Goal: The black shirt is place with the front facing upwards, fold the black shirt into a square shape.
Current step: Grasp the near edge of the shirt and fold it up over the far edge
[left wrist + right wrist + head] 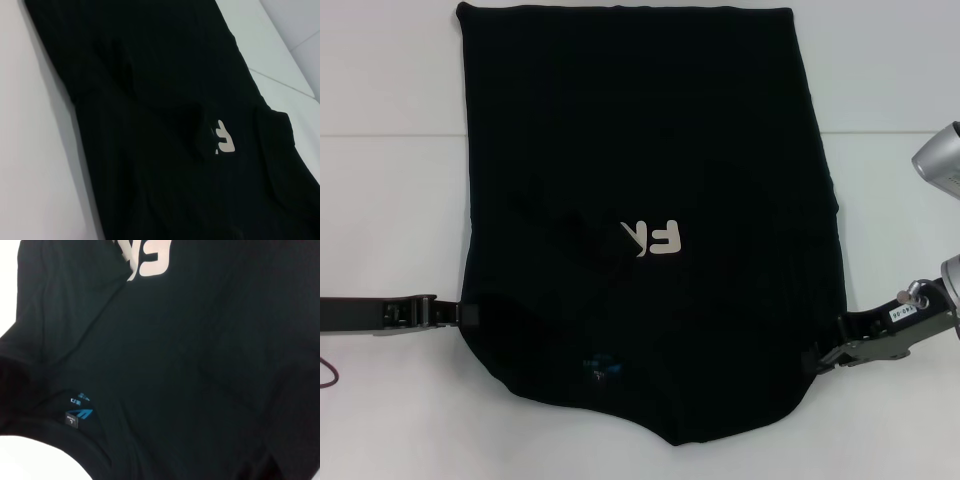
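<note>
Shirt: the black shirt (650, 200) lies flat on the white table (390, 200), collar end nearest the robot, hem at the far end. Both sleeves look already turned in, so the outline is a long panel.
Lettering: off-white letters (658, 238) mid-shirt, partly covered by a folded-in flap on the robot's left of them.
Neck label: blue label (600, 365) just inside the collar, nearer the robot than the letters.
Left gripper: left gripper (460, 315) at the shirt's left edge near the shoulder, low on the table; jaws – can't tell if pinching cloth.
Right gripper: right gripper (817, 358) at the shirt's right edge, about level w/ the label; jaws – can't tell either, tips lost against the black cloth.
Step, as I judge it: take both collar-end corners and fold lengthwise toward the hem.
Doing it well: get both layers at each corner, lift evenly, move both arms together, keep the cloth taut, line up edges before letting go, so flaps don't slip out.
</note>
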Robot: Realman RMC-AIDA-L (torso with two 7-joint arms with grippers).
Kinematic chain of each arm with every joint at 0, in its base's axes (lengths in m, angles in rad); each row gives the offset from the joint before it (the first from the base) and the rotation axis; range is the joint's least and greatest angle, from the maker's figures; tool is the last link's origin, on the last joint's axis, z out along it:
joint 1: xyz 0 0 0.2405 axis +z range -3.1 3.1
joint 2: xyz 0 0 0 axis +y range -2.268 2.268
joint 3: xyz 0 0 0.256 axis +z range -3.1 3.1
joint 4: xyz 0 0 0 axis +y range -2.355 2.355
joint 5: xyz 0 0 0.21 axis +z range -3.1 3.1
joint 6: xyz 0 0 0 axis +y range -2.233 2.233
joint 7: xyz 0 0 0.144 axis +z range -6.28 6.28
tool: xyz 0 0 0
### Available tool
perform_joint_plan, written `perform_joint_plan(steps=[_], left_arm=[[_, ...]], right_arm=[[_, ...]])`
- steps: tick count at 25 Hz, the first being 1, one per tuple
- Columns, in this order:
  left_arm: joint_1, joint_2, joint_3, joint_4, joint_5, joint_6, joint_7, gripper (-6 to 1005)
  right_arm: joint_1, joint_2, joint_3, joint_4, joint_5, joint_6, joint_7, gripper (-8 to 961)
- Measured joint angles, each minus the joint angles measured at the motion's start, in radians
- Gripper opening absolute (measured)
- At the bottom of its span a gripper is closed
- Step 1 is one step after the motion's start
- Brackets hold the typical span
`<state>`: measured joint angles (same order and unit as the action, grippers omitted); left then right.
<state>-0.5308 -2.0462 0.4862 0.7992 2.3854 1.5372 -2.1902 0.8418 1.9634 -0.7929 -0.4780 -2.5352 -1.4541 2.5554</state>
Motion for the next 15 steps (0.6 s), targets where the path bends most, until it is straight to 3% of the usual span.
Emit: perform_joint_plan(steps=[5, 11, 15], left_arm=[[-0.001, 0.0, 0.0, 0.0, -0.001, 0.001, 0.002, 67], [-0.002, 0.004, 0.0, -0.014, -0.008, 0.009, 0.028, 68], [-0.012, 0.024, -0.001, -0.064, -0.009, 0.017, 0.046, 70]], right_arm=[[0.001, 0.0, -0.006, -0.006, 0.0, 0.004, -0.007, 145], [0.012, -0.009, -0.008, -0.011, 0.0, -0.002, -0.023, 58], [0.017, -0.028, -0.002, -0.014, 0.005, -0.014, -0.054, 57]])
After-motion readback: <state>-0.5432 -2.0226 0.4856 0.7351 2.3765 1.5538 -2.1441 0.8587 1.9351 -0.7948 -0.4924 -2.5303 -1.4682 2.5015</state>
